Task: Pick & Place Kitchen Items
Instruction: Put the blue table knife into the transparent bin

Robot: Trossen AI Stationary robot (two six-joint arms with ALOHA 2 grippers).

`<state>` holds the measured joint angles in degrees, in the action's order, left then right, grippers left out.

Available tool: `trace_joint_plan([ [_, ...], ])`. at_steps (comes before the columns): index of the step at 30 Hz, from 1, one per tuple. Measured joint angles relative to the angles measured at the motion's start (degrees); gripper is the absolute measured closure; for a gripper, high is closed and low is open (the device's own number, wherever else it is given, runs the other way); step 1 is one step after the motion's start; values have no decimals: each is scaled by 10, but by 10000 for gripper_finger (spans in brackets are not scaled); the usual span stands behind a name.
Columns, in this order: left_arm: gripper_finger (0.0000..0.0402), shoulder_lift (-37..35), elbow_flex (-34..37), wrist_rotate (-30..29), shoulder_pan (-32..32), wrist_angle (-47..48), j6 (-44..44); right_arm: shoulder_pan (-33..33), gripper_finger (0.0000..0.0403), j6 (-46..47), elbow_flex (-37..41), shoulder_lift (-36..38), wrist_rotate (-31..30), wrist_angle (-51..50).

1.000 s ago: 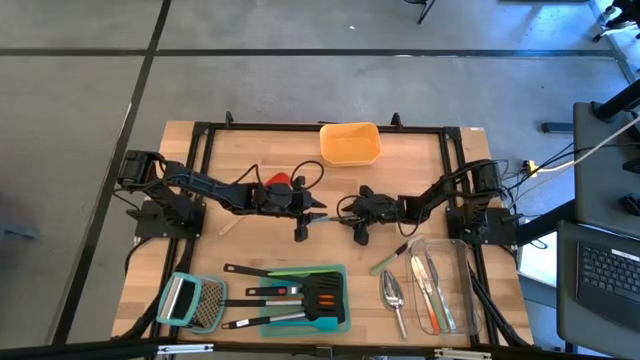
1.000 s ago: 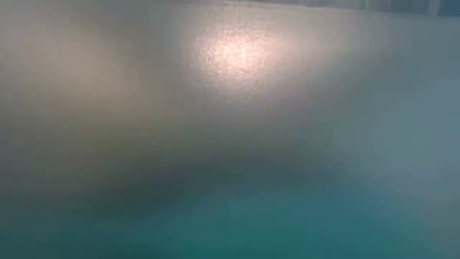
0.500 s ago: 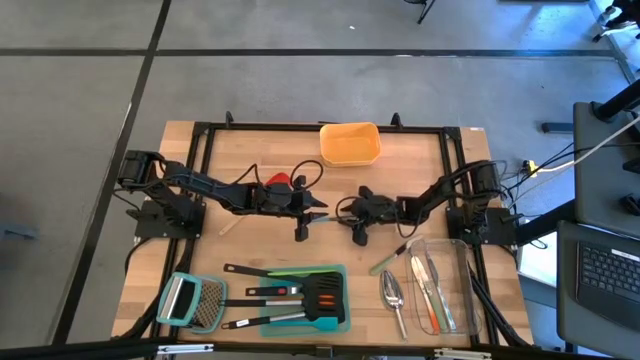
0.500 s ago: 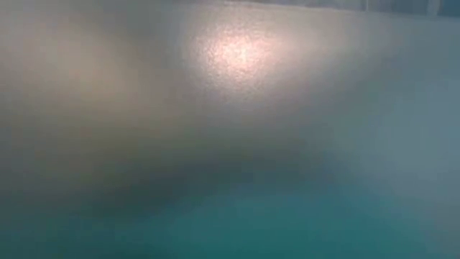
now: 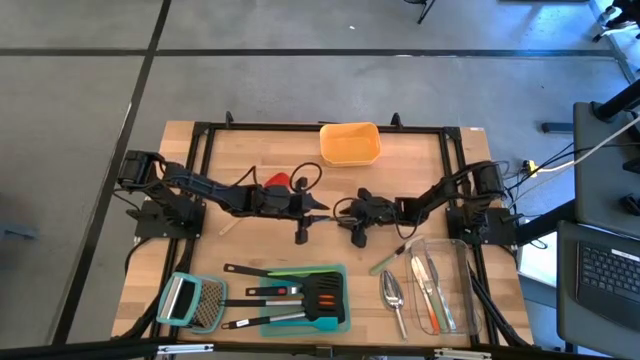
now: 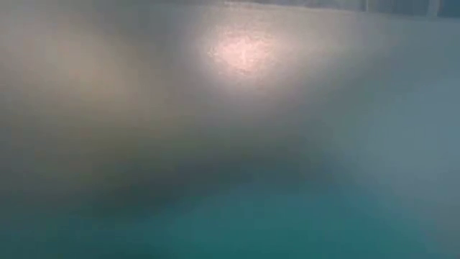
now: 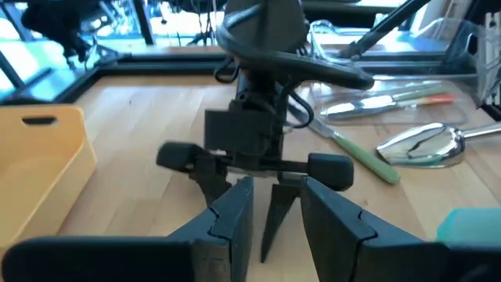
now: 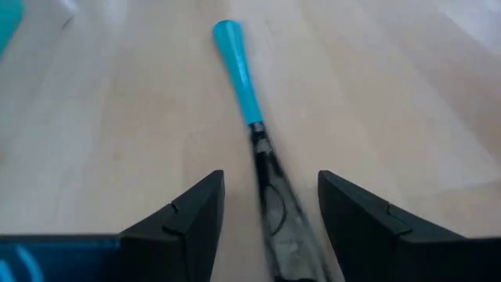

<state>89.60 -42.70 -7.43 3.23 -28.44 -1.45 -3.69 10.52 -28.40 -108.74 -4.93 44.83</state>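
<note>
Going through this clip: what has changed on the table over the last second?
The right tool seems to have edged very slightly toward the left tool. Nothing was visibly taken hold of or let go. The teal-handled utensil lies between the right tool's open fingers. The left tool and everything else on the table stayed put.

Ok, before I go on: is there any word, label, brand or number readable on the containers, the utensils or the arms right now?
No readable text in any view.
Orange container: plain, no label visible.
Clear container: no marking that can be made out.
Teal tray: no marking that can be made out.
Low view: fully blurred, nothing legible.
</note>
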Motion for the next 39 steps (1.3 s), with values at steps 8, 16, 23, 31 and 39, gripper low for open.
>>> trace_joint_plan([
  [8, 299, 0, 0, 0, 2, -36, 27, -3, 196, 6, 1, 37, 25, -48],
  [16, 299, 0, 0, -2, 2, -36, 27, -5, 196, -44, -4, 37, -56, -102],
  [23, 299, 0, 0, -2, 2, -43, 27, -4, 196, -62, -4, 35, -63, -98],
  [31, 299, 0, 0, -2, 2, -46, 27, -1, 196, -45, -1, 15, -36, -56],
  [39, 299, 0, 0, -2, 2, -48, 27, 2, 237, -34, -1, -2, -48, -32],
])
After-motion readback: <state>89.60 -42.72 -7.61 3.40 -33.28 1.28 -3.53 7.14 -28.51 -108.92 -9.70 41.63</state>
